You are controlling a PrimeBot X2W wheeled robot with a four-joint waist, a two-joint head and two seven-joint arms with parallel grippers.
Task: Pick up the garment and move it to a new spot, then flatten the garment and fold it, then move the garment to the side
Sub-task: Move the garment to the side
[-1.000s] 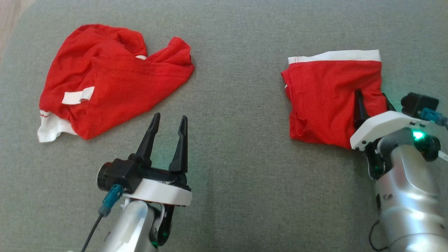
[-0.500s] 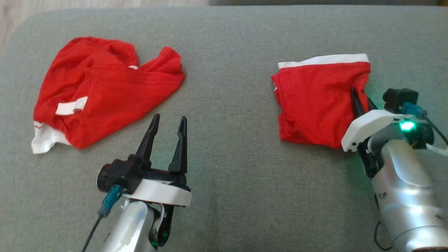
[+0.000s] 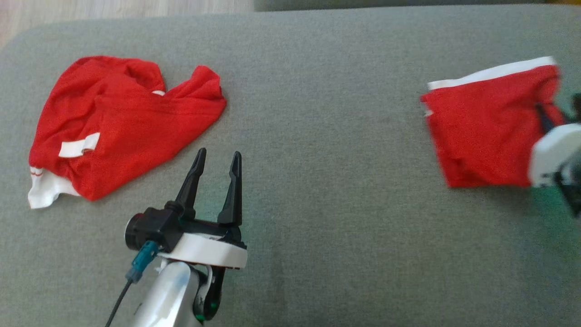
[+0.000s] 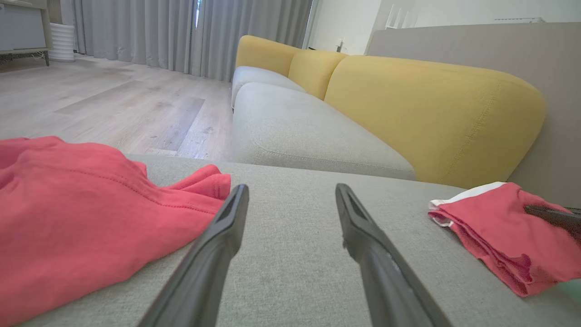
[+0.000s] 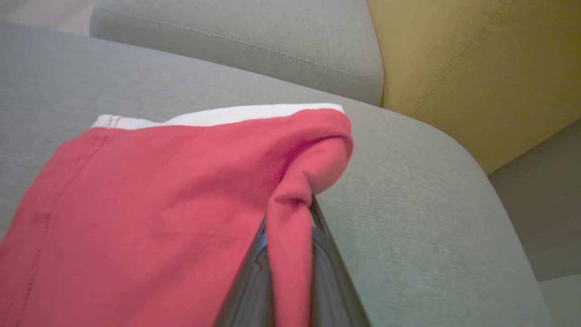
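Folded garment (image 3: 481,131) now lies farther right, right claw (image 3: 542,116) clamped on its right edge; drag low, keep layers flat; left claw (image 3: 219,152) apart.

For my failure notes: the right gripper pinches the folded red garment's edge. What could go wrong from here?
1. The right gripper is shut on just a bunched fold at one edge of the folded garment; pulling from there may drag the layers open.
2. The cushion curves away close beside that grip, so the garment could slip over its edge if set further right.
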